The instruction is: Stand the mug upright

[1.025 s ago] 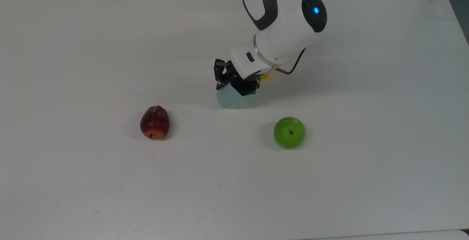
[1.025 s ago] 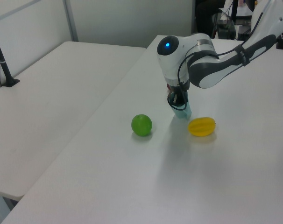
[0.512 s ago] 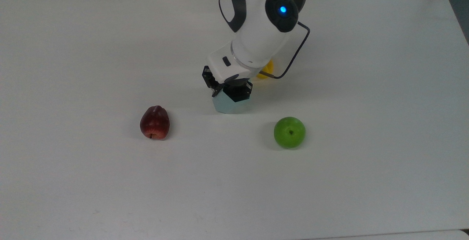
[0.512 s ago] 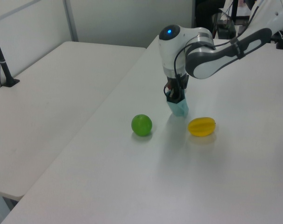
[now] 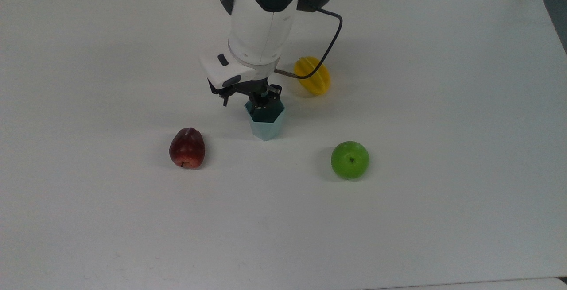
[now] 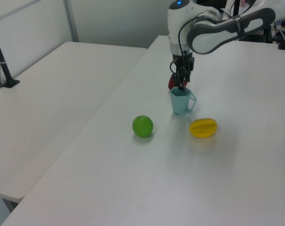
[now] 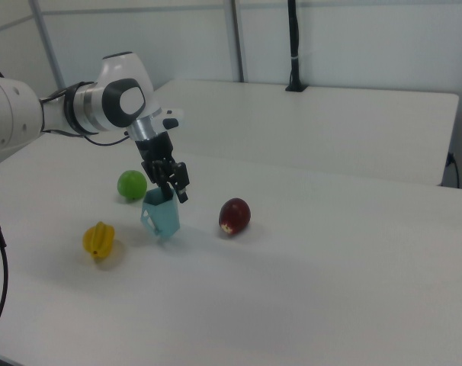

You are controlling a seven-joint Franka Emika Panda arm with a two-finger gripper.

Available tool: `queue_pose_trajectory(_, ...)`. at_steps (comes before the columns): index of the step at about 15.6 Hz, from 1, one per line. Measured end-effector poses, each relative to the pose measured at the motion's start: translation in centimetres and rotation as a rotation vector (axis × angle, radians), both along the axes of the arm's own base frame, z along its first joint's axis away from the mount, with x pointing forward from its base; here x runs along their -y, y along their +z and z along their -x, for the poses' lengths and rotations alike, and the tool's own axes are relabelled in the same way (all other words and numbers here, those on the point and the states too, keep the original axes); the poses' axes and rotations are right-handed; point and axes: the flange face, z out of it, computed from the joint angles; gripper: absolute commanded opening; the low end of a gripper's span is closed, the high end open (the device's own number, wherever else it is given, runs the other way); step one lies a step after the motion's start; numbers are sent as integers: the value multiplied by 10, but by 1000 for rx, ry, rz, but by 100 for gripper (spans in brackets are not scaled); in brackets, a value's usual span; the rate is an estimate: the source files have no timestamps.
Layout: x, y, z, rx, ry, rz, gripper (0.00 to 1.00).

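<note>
While my claw (image 5: 261, 100) opens at the rim of the mug (image 5: 265, 124), one finger down inside its dark teal mouth, the mug has swung from lying tilted under my wrist a second ago to standing mouth-up on the table (image 5: 443, 104). In the left view its handle (image 6: 193, 101) now juts out to the left view's right, so the helper cup does have one. My judgement: the righting is all but done, and what remains is to lift clear without tipping it. The mug stands near the table's middle, with a yellow fruit (image 5: 313, 75) toward the far edge, a red apple (image 5: 187, 148) and a green apple (image 5: 350, 160) toward the near edge. I can read no brand, label or writing anywhere.
</note>
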Motion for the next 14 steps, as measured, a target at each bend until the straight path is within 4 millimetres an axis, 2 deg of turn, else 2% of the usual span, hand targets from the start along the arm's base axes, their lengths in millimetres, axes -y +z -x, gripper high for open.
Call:
queue_pose_trajectory(2, 13, 13, 1, 14, -16, -4, 100)
queue_pose_trajectory(4, 36, 34, 4, 16, -37, -56, 100)
queue_pose_trajectory(6, 75, 70, 15, 10, -29, -138, 100)
queue_pose_trajectory(8, 118, 111, 37, -11, -12, -186, 100)
queue_pose_trajectory(10, 148, 147, 61, -18, -17, -209, 100)
queue_pose_trajectory(12, 162, 170, 75, -1, -21, -213, 100)
queue_pose_trajectory(14, 166, 180, 81, 14, -24, -213, 100)
